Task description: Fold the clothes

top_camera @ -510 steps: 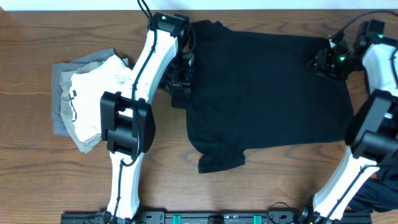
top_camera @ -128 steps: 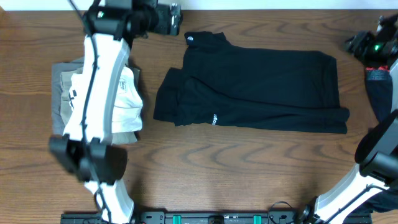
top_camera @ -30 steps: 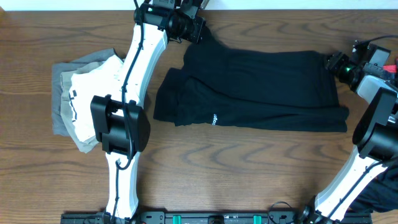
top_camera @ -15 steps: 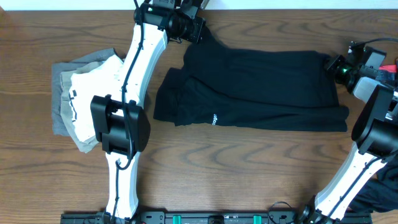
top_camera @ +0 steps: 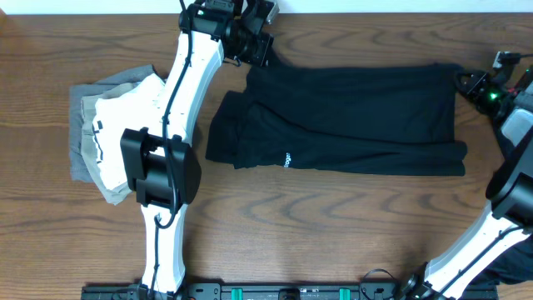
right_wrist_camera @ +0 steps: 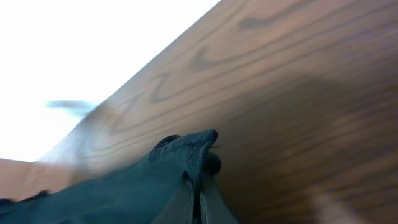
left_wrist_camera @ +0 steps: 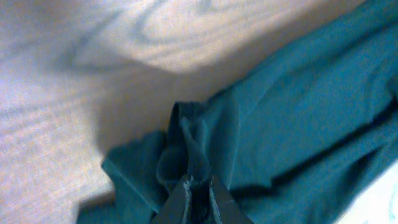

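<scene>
A black shirt [top_camera: 341,117], folded lengthwise, lies across the middle of the table. My left gripper [top_camera: 260,52] is shut on its far left corner by the collar; the left wrist view shows bunched cloth [left_wrist_camera: 186,149] pinched between the fingers [left_wrist_camera: 198,193]. Over at the far right corner, my right gripper [top_camera: 465,81] is shut on the shirt's edge, and the right wrist view shows a fold of cloth [right_wrist_camera: 186,155] clamped in the jaws just above the wood. The shirt's far edge is pulled taut between the two grippers.
A stack of folded clothes, white [top_camera: 137,133] on grey [top_camera: 83,125], sits at the left of the table. A dark garment [top_camera: 512,254] hangs off the table at the lower right. Bare wood runs along the front edge.
My right gripper has closed on the shirt's far right corner and drawn it rightward and up. The left gripper keeps its hold; the far edge is now stretched.
</scene>
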Controlling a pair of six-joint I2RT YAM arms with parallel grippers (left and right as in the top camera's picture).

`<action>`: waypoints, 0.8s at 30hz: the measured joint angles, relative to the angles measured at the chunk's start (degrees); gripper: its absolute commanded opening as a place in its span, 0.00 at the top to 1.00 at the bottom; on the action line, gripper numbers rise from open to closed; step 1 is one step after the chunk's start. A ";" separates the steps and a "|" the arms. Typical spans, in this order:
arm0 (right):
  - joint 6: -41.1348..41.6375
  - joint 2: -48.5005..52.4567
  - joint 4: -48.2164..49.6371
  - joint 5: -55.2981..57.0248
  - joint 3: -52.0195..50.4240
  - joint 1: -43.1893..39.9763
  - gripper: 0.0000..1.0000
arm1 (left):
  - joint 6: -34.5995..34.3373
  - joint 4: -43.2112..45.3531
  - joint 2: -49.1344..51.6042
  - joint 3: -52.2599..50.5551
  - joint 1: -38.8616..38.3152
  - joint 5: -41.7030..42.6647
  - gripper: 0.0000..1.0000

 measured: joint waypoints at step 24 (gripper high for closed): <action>-10.80 -10.14 -40.70 5.29 -0.02 -2.75 0.99 | 0.07 -34.97 -1.60 -0.07 -0.35 -0.17 0.90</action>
